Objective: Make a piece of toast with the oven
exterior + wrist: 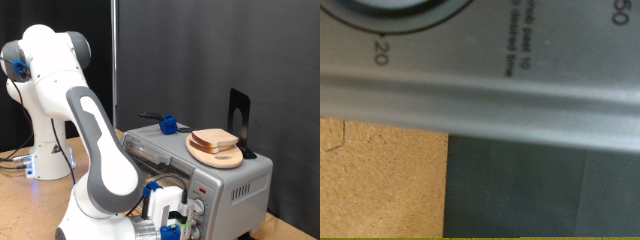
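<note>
Pincer first: the white two-finger gripper with blue trim [172,212] sits low at the exterior view's bottom, pressed up close to the knob panel at the front of the boxy silver-grey countertop toaster oven [240,185], and from where I stand I cannot tell whether its fingers are spread or closed, since the arm's own bulk and the oven's corner crowd the view. To the exterior view's left stands the white robot arm [75,110], folding down from its base. Moving rightward, a small blue-ended tool or handle [166,124] lies on the oven's top, and further right, also on top, rests a round light-wooden plate [215,156] carrying two stacked squarish pale tan slices of bread with darker crusts [215,139]; whether these are the pieces to be toasted or leftovers I cannot say. The wrist view's upper part is filled by the oven's grey face, with the rim of a dark round timer dial [395,12], the printed number 20 and some small lettering. To my eye the work in hand is the timer knob; doing it well calls for fingers centred on the dial, a firm squeeze, and a steady twist without slipping.
</note>
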